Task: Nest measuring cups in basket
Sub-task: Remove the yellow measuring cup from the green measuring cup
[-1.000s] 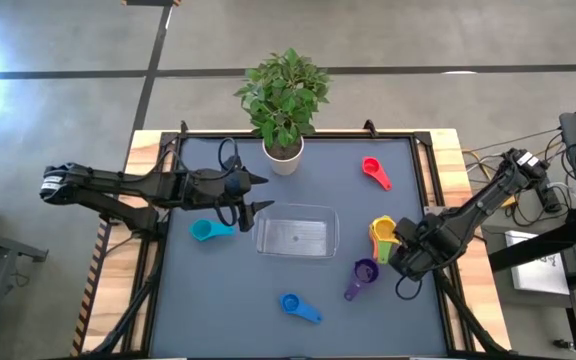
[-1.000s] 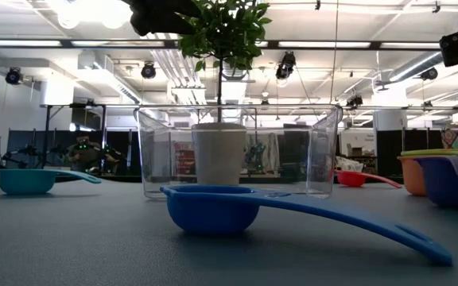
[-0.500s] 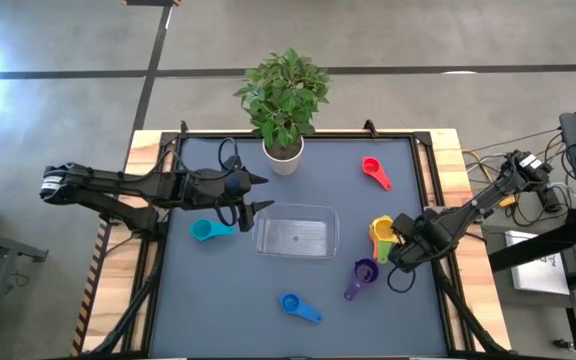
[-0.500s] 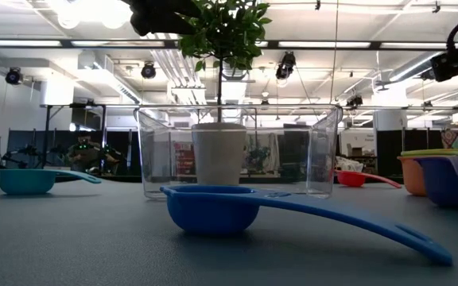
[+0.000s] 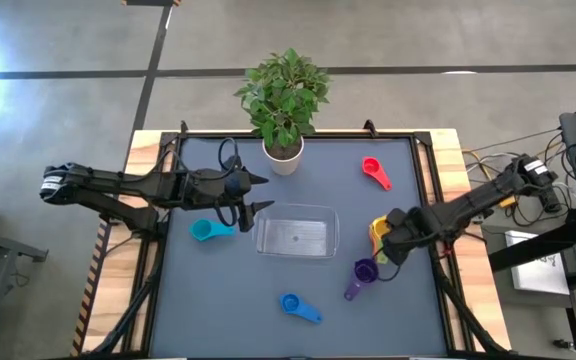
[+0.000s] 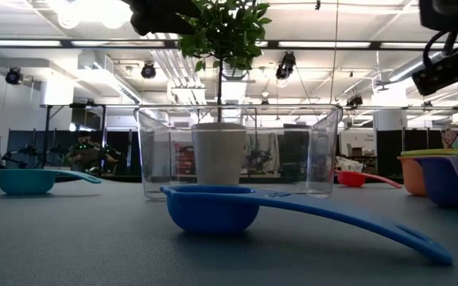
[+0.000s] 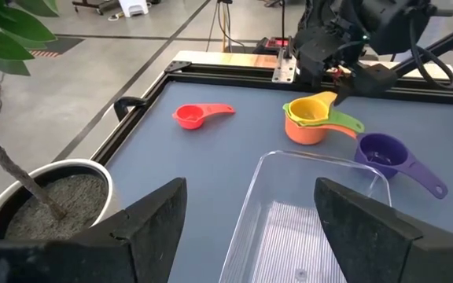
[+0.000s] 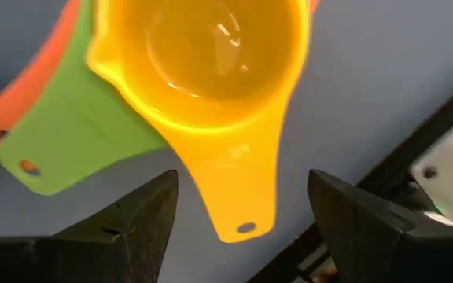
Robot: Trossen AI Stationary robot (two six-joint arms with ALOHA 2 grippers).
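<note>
From above, the right gripper [image 5: 388, 238] is hanging over a nested stack of yellow, green and orange measuring cups [image 5: 379, 234] just right of the empty clear basket [image 5: 297, 236], with the purple, red, teal and blue cups lying loose on the mat, while the left gripper [image 5: 258, 192] is waiting near the basket's far left corner, fingers spread and empty. The left wrist view is showing that stack [image 7: 314, 119] beyond the basket — light, stiff, smooth plastic, probably slippery, so the flat handles look the safest hold. In the right wrist view the fingers [image 8: 124, 224] are standing wide either side of the yellow cup's handle [image 8: 238, 192] — touching nothing.
</note>
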